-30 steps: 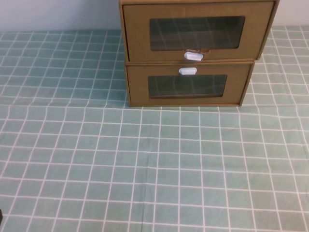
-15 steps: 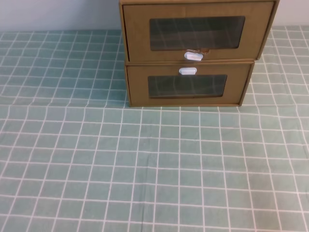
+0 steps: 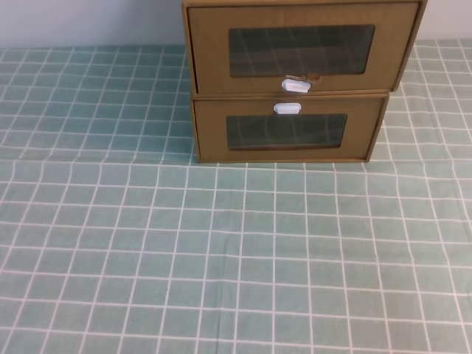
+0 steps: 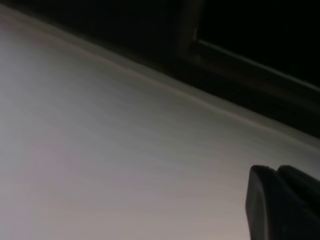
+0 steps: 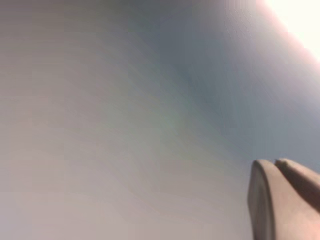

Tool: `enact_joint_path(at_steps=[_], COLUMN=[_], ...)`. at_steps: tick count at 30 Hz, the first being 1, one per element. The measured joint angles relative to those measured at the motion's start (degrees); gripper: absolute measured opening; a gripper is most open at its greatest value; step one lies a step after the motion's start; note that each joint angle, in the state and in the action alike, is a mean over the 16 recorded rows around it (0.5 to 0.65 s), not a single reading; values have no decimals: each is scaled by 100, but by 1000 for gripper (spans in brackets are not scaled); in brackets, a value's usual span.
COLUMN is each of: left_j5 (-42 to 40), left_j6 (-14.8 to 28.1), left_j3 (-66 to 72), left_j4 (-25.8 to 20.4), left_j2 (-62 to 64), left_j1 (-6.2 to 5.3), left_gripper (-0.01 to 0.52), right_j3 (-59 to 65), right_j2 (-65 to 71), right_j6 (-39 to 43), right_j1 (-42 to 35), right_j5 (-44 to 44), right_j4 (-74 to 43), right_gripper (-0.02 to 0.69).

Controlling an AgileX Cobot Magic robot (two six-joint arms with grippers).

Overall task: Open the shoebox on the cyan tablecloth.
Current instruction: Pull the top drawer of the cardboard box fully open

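Two brown cardboard drawer boxes stacked at the far edge of the cyan tablecloth (image 3: 236, 251), a bit right of centre in the exterior high view. Top one is the shoebox (image 3: 302, 48): clear front window, white tab (image 3: 296, 85) below the window, drawer flush and closed. Its top edge is cut off by the frame. Under it sits the lower box (image 3: 289, 129) w/ its own tab (image 3: 287, 108) above the window, so the two tabs sit close together, one over the other. Top box overhangs slightly on the right.

Room: the whole near and middle cloth in front of the boxes is flat grid squares, a faint crease running across just in front of the lower box. Left of the stack, cloth runs back to a pale wall; right side the cloth strip is narrow before the frame edge.

No arm shows in the high view. Left gripper (image 4: 280, 200) seen only in the left wrist view, dark fingertips at bottom right against a blurred pale surface, tips pressed together, nothing between. Right gripper (image 5: 282, 197) likewise in the right wrist view: tips together, holding nothing, background too blurred to make out.
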Motion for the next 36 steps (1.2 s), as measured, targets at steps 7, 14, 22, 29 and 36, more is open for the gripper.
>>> enact_joint_path(at_steps=[7,14,22,29,36], left_j5=[166,1414,3863,6287,7743], left_j6=[716,1405,1719,1743,1754], left_j3=[-865,-2619,-5147,-6874,-7596], left_j4=[58,231,332,369,397], left_j2=[8,385,1746,3418,4908], left_j1=[0,0,0,0,0], left_gripper=[-5,-5,-5,-5,-5], right_j3=[-798,-2729,-5421,-6835,-7223], right_j2=[2,288,1623,3315,4645], right_j6=[859,1574,1695,1696,1661], right_j1=[0,0,1,51,114], right_j5=[-252,901,3645,5821,6998], right_j4=[7,24,43,30,5], right_gripper=[-15,-15,-15,-15,-15])
